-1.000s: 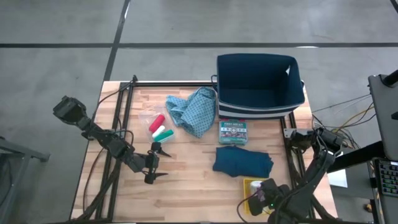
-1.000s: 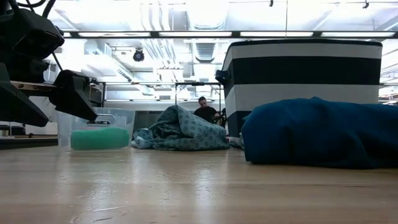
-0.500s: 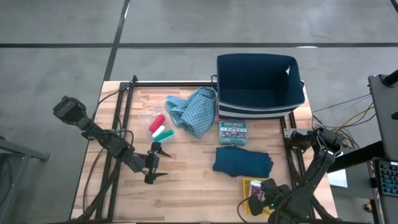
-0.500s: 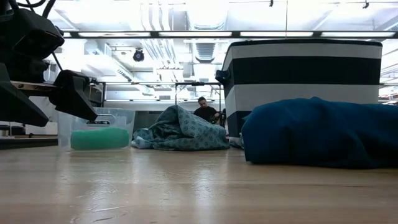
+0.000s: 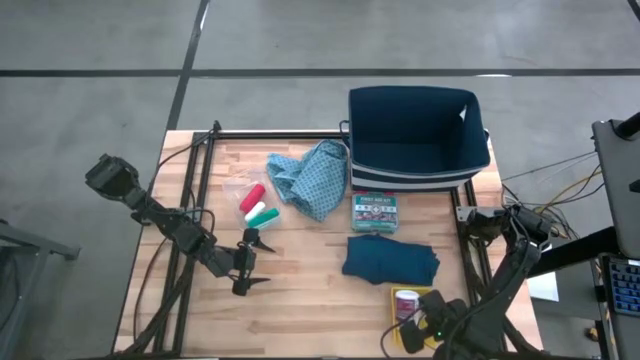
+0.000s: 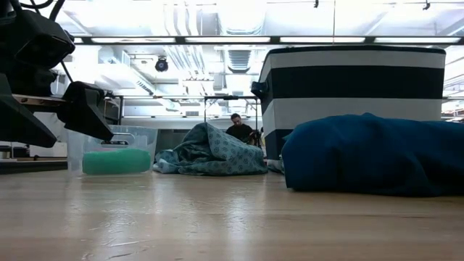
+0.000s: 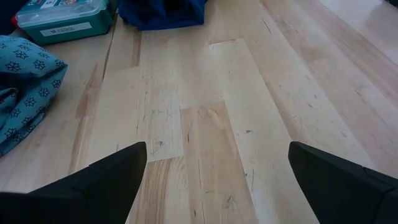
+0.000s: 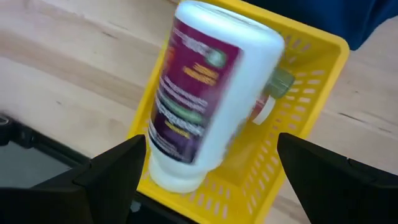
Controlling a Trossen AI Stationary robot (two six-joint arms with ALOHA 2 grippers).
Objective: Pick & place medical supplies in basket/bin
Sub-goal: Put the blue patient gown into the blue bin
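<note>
Jaws on both arms stand wide and hold nothing. On the right gripper (image 8: 205, 186), low over the near right corner of the counter (image 5: 310, 290), the two dark fingers sit either side of a small yellow basket (image 8: 311, 112), and the white pill bottle (image 8: 208, 93) lies tilted in that basket, clear of both fingers. The left gripper (image 5: 250, 262) waits over bare wood at the counter's near left.

Largest first: the big navy bin (image 5: 415, 135) with a pale stripe stands at the far right edge. Beside it on the left lies the light-blue patterned cloth (image 5: 310, 178), crumpled. The dark teal folded cloth (image 5: 390, 260) sits nearer, between the bin and the yellow basket. A small flat box (image 5: 376, 211) lies between bin and teal cloth. Smallest are the red, green and white cylinders (image 5: 258, 207), bunched left of the patterned cloth.

My guess is the bottle has just been let go, so this placement is about done and most supplies still wait.

Risks from here: the bottle looks unsettled and leaning, so it may roll against the basket's low wall or tip out if the right arm lifts away carelessly and clips it. The light basket itself could be dragged by a finger. The cylinders, being round, may roll off when nudged.
</note>
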